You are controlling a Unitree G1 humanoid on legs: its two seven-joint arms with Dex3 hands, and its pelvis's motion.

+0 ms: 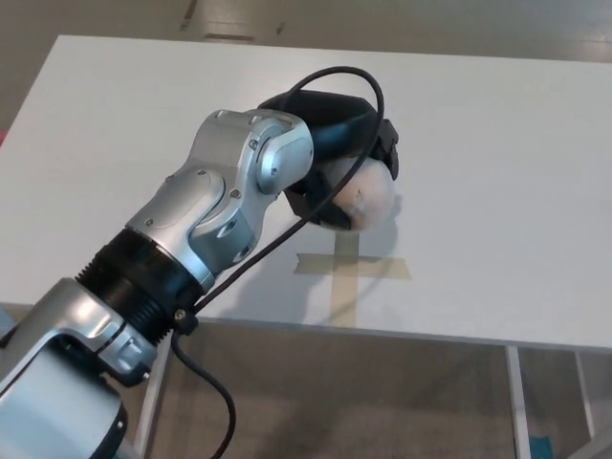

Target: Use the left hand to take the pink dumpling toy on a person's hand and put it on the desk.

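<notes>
My left hand (pixel 339 158) hangs over the middle of the white desk (pixel 497 143), its black fingers wrapped around a pale pink dumpling toy (pixel 368 199). The toy shows only on the hand's right side; the rest is hidden behind the fingers and wrist. It sits just above the desk, over the top of a tape cross (pixel 352 270), and throws a soft shadow there. No person's hand is in view. My right hand does not show.
My silver left forearm (pixel 191 239) comes in from the lower left, with a black cable (pixel 287 239) looping over it. The desk's front edge (pixel 430 335) runs across the lower part, with metal legs and floor below.
</notes>
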